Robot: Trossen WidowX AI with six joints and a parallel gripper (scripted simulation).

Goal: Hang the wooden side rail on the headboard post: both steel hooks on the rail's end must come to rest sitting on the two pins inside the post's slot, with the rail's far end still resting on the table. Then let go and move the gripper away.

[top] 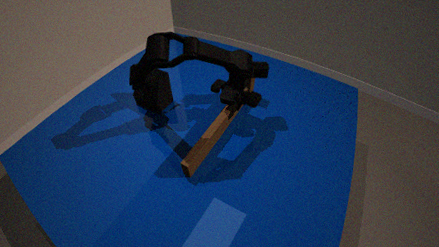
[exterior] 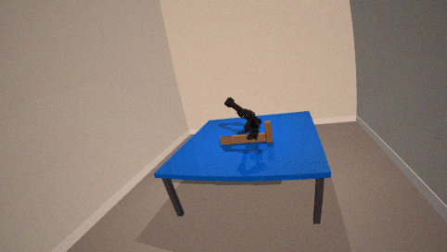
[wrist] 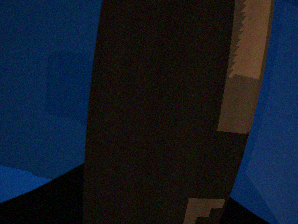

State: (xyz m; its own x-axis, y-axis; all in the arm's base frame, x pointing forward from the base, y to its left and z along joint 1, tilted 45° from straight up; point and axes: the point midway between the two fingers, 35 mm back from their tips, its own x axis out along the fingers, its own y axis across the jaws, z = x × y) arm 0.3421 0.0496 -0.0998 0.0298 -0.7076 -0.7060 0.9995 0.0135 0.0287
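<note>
The wooden side rail [top: 206, 141] [exterior: 234, 140] [wrist: 160, 100] is a long brown bar. My gripper [top: 233, 108] [exterior: 252, 136] is shut on it near the post end. The headboard post [exterior: 268, 132] [top: 253, 85] stands upright, partly behind the gripper in the top view. In the exterior view the rail's near end meets the post's side. The rail's far end is low, at or just above the table; which one cannot be told. The steel hooks, pins and slot are hidden or too small to see. The wrist view shows mostly the rail's shaded surface.
The blue table [top: 300, 148] [exterior: 297, 162] carries everything. The arm's base [top: 154, 93] is left of the rail in the top view, and the arm arches over to the gripper. Dark arm shadows and a pale rectangular patch [top: 211, 230] show on the table top.
</note>
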